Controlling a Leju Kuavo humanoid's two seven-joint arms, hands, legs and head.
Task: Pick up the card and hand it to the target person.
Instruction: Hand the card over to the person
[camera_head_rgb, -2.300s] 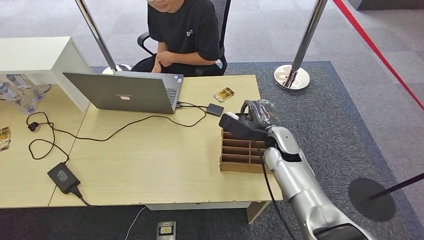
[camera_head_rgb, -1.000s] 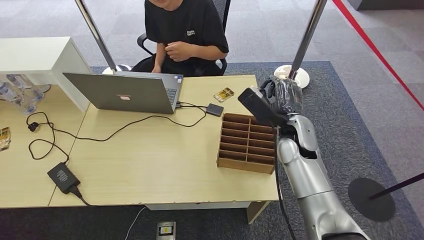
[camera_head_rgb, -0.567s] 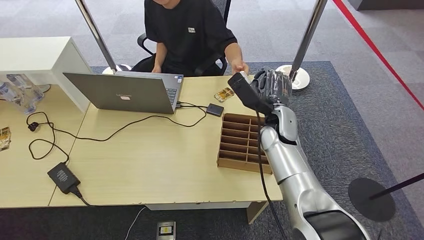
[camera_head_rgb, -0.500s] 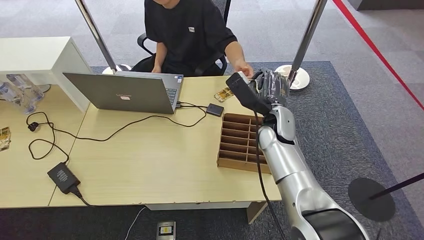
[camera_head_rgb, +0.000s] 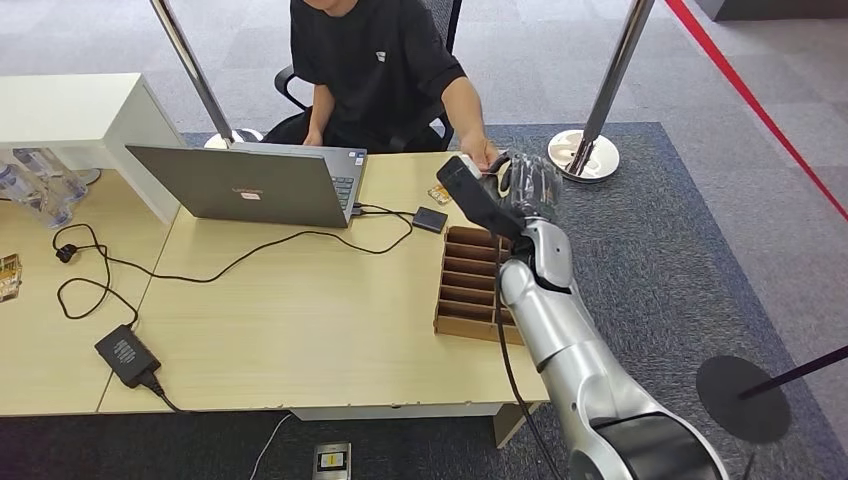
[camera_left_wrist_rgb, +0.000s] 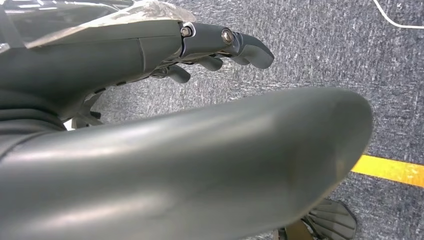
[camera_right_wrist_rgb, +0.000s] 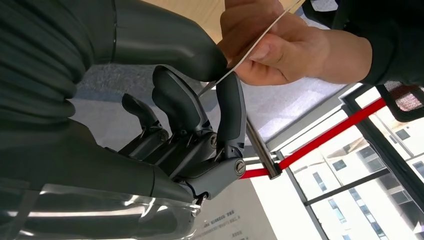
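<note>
Card: thin white card (camera_right_wrist_rgb: 252, 47), seen edge-on in the right wrist view, pinched between the thumb and a dark finger of the right hand and also held at its far end by the person's hand; it is up off the counter, over the far right corner.
Right hand: dark grey many-fingered hand (camera_head_rgb: 520, 185) (camera_right_wrist_rgb: 200, 107) on the silver arm, raised above the wooden organiser, thumb and finger (camera_right_wrist_rgb: 231, 107) clamped on the card, the other fingers curled alongside.
Person's hand: bare hand (camera_right_wrist_rgb: 272, 42) (camera_head_rgb: 482, 157) reaching from a black short sleeve, fingers closed on the card, close against the robot's thumb.
Person: seated in a black office chair behind the counter, wearing a black T-shirt (camera_head_rgb: 375, 65).
Left hand: dark grey hand (camera_left_wrist_rgb: 220, 45) hanging over grey carpet, fingers apart and lightly bent, holding nothing.
Organiser: brown slotted wooden rack (camera_head_rgb: 472, 290) at the counter's right edge, below the right forearm.
Counter: light wood top (camera_head_rgb: 300, 320), carrying a grey open laptop (camera_head_rgb: 245, 185), black cables and a black power brick (camera_head_rgb: 127, 355).
</note>
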